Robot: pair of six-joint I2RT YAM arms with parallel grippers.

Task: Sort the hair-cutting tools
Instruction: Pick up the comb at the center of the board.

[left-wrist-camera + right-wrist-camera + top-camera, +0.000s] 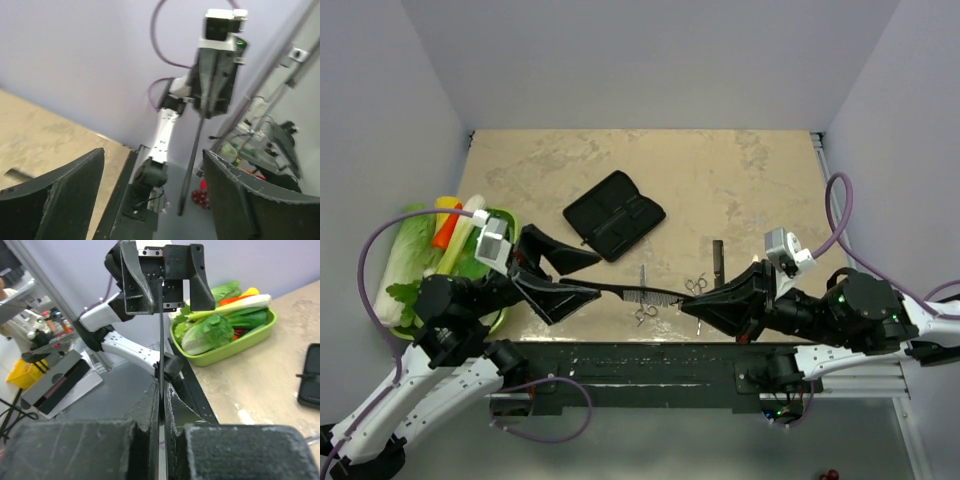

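A slim black comb (645,296) hangs level above the table's front edge, and my right gripper (692,308) is shut on its right end. The comb's left end reaches between the spread fingers of my left gripper (595,275), which is open and does not grip it. The right wrist view has the comb (161,335) edge-on, pinched by the right gripper (162,390). From the left wrist the comb (192,165) runs between the wide-apart fingers (240,195). Two silver scissors (645,316) (696,285) and a second comb (717,260) lie on the table.
A black folding case (613,215) lies open mid-table behind the tools. A green tray (506,222) of vegetables stands at the left edge, close behind the left arm. The dark mounting rail (650,360) runs along the near edge.
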